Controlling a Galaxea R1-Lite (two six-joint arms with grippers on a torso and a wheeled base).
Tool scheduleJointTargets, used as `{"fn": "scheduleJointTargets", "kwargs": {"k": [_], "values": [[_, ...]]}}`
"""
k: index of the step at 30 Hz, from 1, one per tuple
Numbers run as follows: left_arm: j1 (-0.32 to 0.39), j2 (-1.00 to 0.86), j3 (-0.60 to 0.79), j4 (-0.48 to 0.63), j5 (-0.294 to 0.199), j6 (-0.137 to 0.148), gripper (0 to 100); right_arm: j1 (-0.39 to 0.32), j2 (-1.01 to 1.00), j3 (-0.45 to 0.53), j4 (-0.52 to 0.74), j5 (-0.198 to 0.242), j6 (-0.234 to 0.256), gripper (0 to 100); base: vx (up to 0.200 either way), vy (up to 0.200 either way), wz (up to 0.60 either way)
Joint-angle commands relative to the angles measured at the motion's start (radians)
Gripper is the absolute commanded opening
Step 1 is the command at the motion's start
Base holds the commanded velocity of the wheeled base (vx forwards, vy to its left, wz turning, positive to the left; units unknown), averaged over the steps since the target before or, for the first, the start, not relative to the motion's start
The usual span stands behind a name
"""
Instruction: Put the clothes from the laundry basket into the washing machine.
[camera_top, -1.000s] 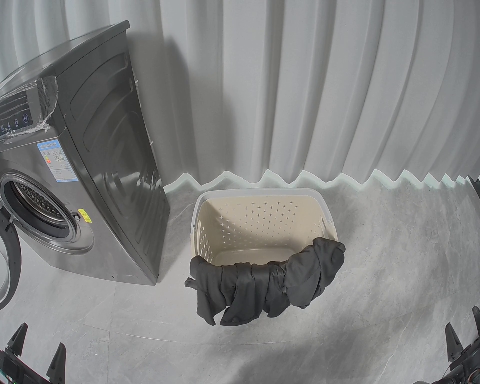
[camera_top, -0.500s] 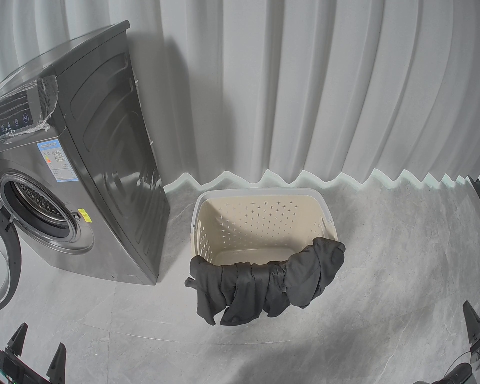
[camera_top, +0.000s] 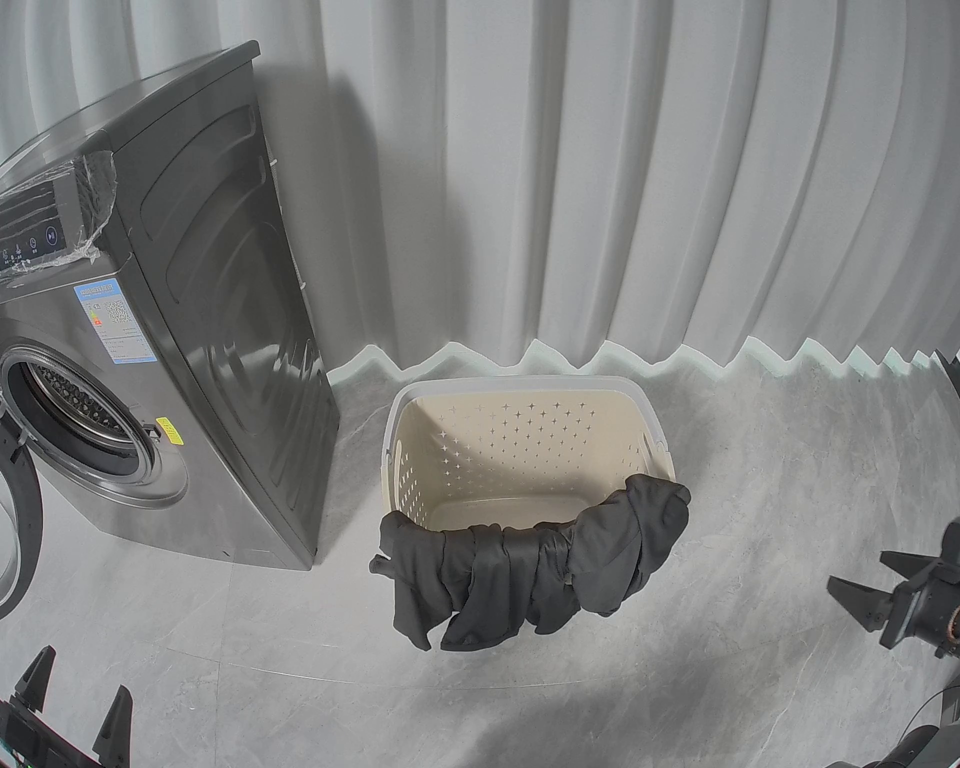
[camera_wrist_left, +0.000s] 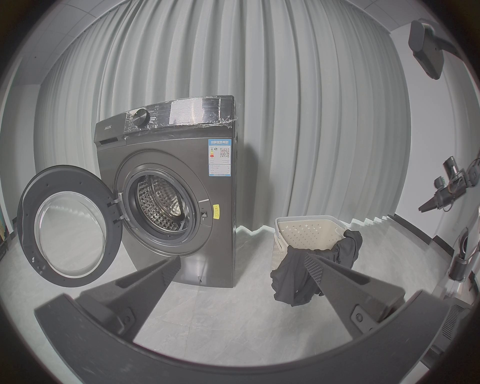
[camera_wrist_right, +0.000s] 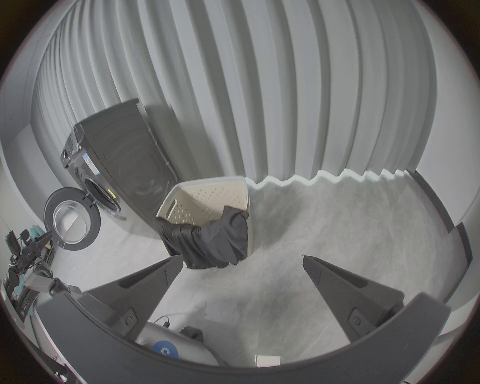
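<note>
Dark grey cloth garment (camera_top: 530, 575) is slung over the near rim of the cream perforated plastic laundry basket (camera_top: 520, 440), beside the grey metal washing machine (camera_top: 200, 330); left end effector (camera_top: 80, 672) and right end effector (camera_top: 856, 570) both spread wide, empty

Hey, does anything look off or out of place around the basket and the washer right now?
The dark garment is slung over the near rim of the laundry basket, mostly hanging outside it instead of lying inside. Crinkled plastic film clings to the control panel of the washing machine. Nothing else stands out.
</note>
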Motion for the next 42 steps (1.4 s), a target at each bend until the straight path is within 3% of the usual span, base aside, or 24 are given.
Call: {"fn": "scheduleJointTargets", "kwargs": {"k": [1, 7, 14, 17, 22, 30, 34, 42], "values": [[0.0, -0.018, 0.016, 0.0, 0.001, -0.002, 100, 0.081, 0.512, 0.025, -0.216, 0.026, 0.016, 100, 0.2, 0.0, 0.0], [0.0, -0.018, 0.016, 0.0, 0.0, -0.002, 100, 0.102, 0.576, 0.022, -0.227, 0.028, 0.018, 100, 0.067, 0.0, 0.0], [0.0, -0.018, 0.016, 0.0, 0.0, -0.003, 100, 0.171, 0.779, 0.026, -0.402, 0.02, 0.116, 100, 0.0, 0.0, 0.0], [0.0, -0.018, 0.016, 0.0, 0.0, -0.002, 100, 0.189, 0.854, 0.026, -0.462, 0.017, 0.136, 100, 0.0, 0.0, 0.0], [0.0, -0.018, 0.016, 0.0, 0.0, -0.002, 100, 0.191, 0.944, 0.017, -0.523, 0.017, 0.136, 100, 0.0, 0.0, 0.0], [0.0, -0.018, 0.016, 0.0, 0.0, -0.002, 100, 0.202, 1.184, -0.001, -0.776, 0.016, 0.139, 100, 0.0, 0.0, 0.0], [0.0, -0.018, 0.016, 0.0, 0.0, -0.003, 100, 0.217, 1.293, -0.004, -0.929, 0.014, 0.171, 100, 0.0, 0.0, 0.0], [0.0, -0.018, 0.016, 0.0, 0.0, -0.002, 100, 0.239, 1.406, -0.046, -1.078, 0.014, 0.185, 100, 0.0, 0.0, 0.0]]}}
